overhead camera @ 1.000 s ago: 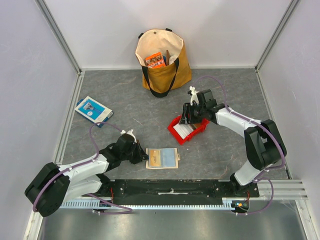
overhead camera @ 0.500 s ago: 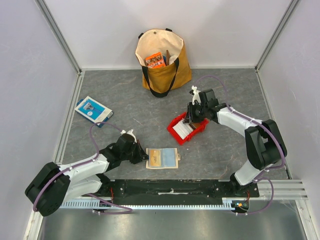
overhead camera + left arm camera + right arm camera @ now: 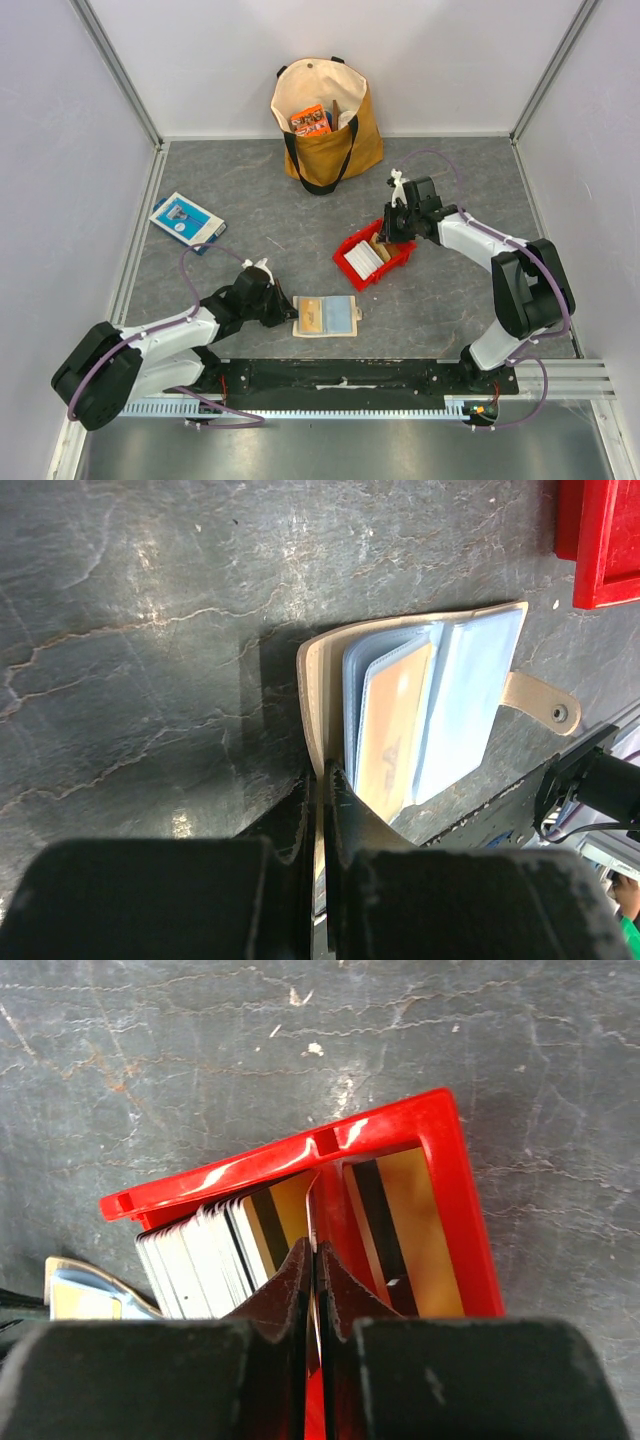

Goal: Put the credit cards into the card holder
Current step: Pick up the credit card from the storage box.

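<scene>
The beige card holder (image 3: 325,316) (image 3: 420,710) lies open near the table's front, with an orange card (image 3: 395,730) in a clear inner sleeve. My left gripper (image 3: 283,312) (image 3: 325,775) is shut on the edge of the holder's left cover. Several credit cards (image 3: 362,260) (image 3: 200,1260), mostly white, stand in the red tray (image 3: 400,256) (image 3: 280,1160); a gold one with a black stripe (image 3: 400,1230) lies flat beside them. My right gripper (image 3: 388,230) (image 3: 314,1250) hangs over the tray, shut on one thin card (image 3: 310,1210) seen edge-on.
A tan tote bag (image 3: 325,120) with an orange packet stands at the back. A blue-and-white flat box (image 3: 187,221) lies at the left. The tray's corner (image 3: 600,540) shows in the left wrist view. Bare grey table separates tray and holder.
My right gripper has closed on a card in the tray and drawn back a little to the right. The left arm and the holder have not moved.
</scene>
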Tool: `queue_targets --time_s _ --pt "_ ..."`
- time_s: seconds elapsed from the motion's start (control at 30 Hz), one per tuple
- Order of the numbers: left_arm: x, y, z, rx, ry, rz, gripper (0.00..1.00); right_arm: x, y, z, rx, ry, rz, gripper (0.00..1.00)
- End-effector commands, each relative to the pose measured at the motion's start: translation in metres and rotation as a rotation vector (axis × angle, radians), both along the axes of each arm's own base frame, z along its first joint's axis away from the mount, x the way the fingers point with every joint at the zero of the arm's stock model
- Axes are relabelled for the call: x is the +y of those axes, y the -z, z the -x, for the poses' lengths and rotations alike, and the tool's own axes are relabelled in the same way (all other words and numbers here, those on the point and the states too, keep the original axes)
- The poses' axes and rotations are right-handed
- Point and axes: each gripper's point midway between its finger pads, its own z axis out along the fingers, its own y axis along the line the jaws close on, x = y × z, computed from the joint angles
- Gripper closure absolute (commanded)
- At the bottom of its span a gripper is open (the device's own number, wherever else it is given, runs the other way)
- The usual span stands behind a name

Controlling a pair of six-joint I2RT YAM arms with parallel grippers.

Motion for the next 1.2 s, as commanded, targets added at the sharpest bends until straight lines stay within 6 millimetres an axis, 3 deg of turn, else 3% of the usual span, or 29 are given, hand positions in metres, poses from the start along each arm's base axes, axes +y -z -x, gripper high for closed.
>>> queue_targets --time_s 0.0,0.3,0.4,0.57,0.67,0.73,0.83,1.03,1.17 --pt "-0.007 -0.008 -0.008 -0.045 0.029 0.014 0.98 -0.006 -0.006 -0.011 -0.039 0.032 0.05 0.92" --pt "-0.008 -0.007 -0.008 -0.041 0.033 0.015 0.98 0.006 0.009 -0.002 -0.069 0.01 0.174 0.9" --pt "-0.009 -0.008 -0.008 -0.043 0.033 0.016 0.98 0.005 0.013 0.001 -0.081 0.016 0.228 0.81" --pt "-0.009 -0.007 -0.008 -0.041 0.037 0.013 0.98 0.0 0.018 0.003 -0.088 0.014 0.296 0.76" --pt "-0.009 -0.006 -0.008 -0.038 0.038 0.012 0.98 -0.002 0.021 0.003 -0.089 0.015 0.335 0.76" --pt "-0.009 -0.007 -0.008 -0.037 0.036 0.015 0.98 0.0 0.017 0.001 -0.099 0.012 0.338 0.87" --pt "-0.009 -0.007 -0.008 -0.039 0.036 0.015 0.98 0.004 0.005 -0.001 -0.128 0.009 0.334 1.0" --pt "-0.01 -0.008 -0.008 -0.039 0.037 0.015 0.98 0.004 -0.045 -0.012 -0.214 0.087 0.375 1.0" --pt "-0.01 -0.009 -0.009 -0.041 0.036 0.017 0.98 -0.005 -0.061 -0.007 -0.205 0.221 0.424 1.0"
